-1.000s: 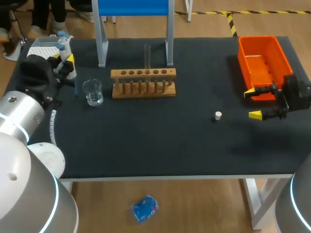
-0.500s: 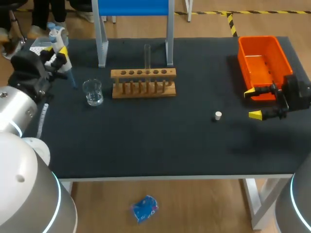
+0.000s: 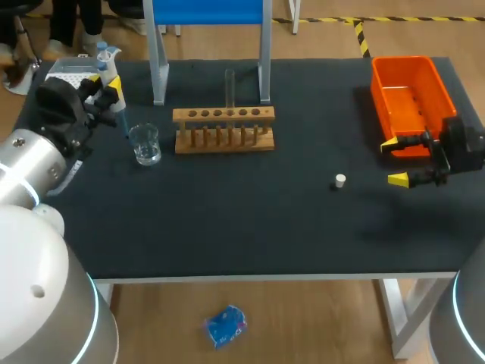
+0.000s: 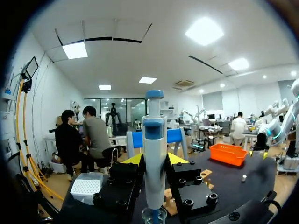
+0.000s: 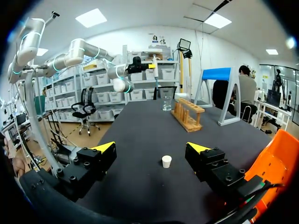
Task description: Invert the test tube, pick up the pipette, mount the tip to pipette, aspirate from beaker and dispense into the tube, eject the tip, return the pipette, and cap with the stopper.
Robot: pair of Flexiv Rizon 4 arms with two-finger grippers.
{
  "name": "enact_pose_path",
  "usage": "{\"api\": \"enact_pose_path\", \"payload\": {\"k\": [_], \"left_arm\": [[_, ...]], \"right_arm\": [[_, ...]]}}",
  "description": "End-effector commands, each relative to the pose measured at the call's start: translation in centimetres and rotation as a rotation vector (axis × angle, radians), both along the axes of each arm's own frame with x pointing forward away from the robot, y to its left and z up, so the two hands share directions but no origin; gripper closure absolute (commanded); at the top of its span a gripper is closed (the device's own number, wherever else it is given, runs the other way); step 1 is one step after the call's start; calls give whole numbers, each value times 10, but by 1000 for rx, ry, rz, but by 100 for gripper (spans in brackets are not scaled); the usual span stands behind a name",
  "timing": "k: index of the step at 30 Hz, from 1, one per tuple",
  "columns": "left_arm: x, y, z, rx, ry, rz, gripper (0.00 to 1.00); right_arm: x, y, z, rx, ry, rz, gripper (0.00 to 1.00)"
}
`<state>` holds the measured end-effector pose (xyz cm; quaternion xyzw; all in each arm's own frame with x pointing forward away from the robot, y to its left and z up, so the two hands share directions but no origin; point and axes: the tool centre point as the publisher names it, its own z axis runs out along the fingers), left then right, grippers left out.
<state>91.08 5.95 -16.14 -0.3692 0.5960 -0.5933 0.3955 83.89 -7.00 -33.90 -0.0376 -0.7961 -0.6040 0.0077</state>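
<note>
Far left, the left gripper (image 3: 104, 87) is pinching the pipette (image 3: 107, 64) upright between its yellow tips, just in front of the tip box (image 3: 67, 73), lower end right at the mouth of the beaker (image 3: 144, 144). Middle of the table, the test tube (image 3: 229, 87) stands upright at the wooden rack (image 3: 223, 129). Over right, the white stopper (image 3: 340, 180) sits alone on the mat, and the right gripper (image 3: 394, 161) hovers with fingers spread wide, nothing between them, beside the orange bin (image 3: 409, 91).

White-and-blue pipette (image 4: 153, 154) stands upright, tip at the glass beaker (image 3: 144, 144); white stopper (image 3: 340, 180) well apart.
</note>
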Motion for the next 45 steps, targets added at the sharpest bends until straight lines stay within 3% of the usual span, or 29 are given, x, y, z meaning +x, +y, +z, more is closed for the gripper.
{"api": "enact_pose_path", "payload": {"k": [1, 19, 45], "left_arm": [[17, -4, 4, 33, 16, -461, 100], [93, -35, 7, 51, 36, -393, 100], [172, -80, 7, 91, 123, -241, 100]], "right_arm": [[0, 0, 0, -1, -1, -1, 0], [0, 0, 0, -1, -1, -1, 0], [0, 0, 0, -1, -1, -1, 0]]}}
